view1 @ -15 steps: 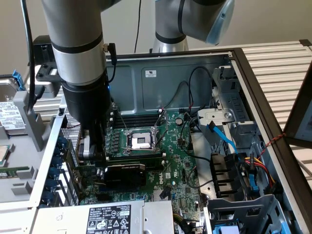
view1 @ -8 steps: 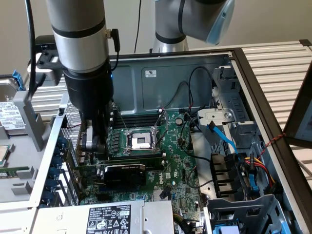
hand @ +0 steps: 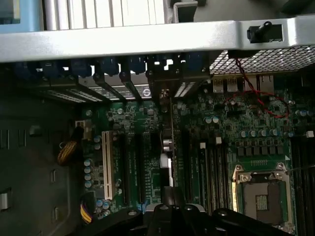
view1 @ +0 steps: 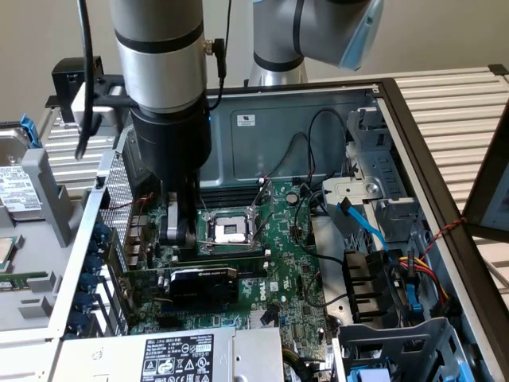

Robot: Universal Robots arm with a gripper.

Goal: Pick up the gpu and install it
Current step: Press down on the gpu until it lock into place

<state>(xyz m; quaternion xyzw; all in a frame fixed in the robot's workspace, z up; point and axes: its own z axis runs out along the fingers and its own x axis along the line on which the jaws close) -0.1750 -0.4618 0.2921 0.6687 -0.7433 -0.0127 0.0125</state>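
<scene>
We see the gpu (view1: 203, 284) standing in the motherboard (view1: 278, 239) slot just beside our end effector (view1: 176, 236), fingers pressed together

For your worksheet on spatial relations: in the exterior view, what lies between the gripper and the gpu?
In the exterior view, a strip of green motherboard with black slots separates the gripper from the gpu.
</scene>
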